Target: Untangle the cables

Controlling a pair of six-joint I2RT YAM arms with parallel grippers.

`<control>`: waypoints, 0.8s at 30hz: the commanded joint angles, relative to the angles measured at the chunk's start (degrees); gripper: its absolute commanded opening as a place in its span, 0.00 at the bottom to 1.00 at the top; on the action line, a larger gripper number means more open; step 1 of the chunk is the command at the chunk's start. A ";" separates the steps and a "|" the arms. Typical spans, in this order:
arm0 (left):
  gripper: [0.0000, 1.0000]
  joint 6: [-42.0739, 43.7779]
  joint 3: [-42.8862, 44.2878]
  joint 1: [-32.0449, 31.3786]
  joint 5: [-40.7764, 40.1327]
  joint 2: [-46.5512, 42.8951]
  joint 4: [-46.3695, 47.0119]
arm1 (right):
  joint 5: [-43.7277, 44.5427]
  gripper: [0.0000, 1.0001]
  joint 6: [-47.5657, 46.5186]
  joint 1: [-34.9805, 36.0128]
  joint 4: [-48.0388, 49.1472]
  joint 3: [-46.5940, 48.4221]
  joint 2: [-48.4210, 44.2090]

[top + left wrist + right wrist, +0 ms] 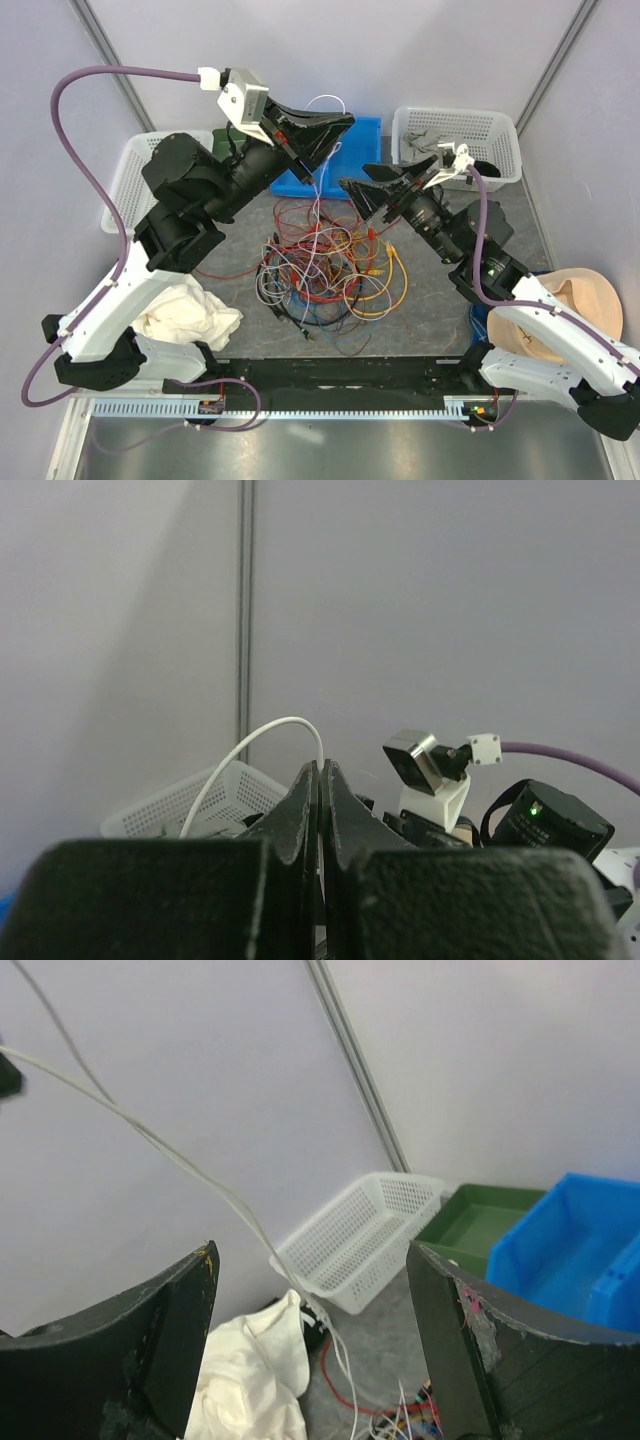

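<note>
The cables (325, 265) lie as a tangle of red, orange, yellow, white, blue and black wires in the middle of the grey table. High above the pile's far side, my left gripper (345, 122) is shut on a white cable (320, 170), which loops over the fingertips and hangs down into the pile. The left wrist view shows the jaws pressed together (321, 765) with that white cable (250, 742) arching out of them. My right gripper (358, 178) hovers open just right of the hanging strand. In the right wrist view (311, 1250) the white cable (180, 1160) slants across, touching neither finger.
White baskets stand at the back left (130, 175) and back right (460, 135), with a blue bin (365, 135) between them and a green tray (480, 1222) beside it. A cream cloth (185, 315) lies front left. A tan hat (580, 300) is at the right.
</note>
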 commanded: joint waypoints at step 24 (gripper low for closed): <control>0.08 -3.98 -6.77 0.13 -2.96 -0.67 -0.25 | 5.37 0.00 -5.67 0.30 3.11 10.48 2.11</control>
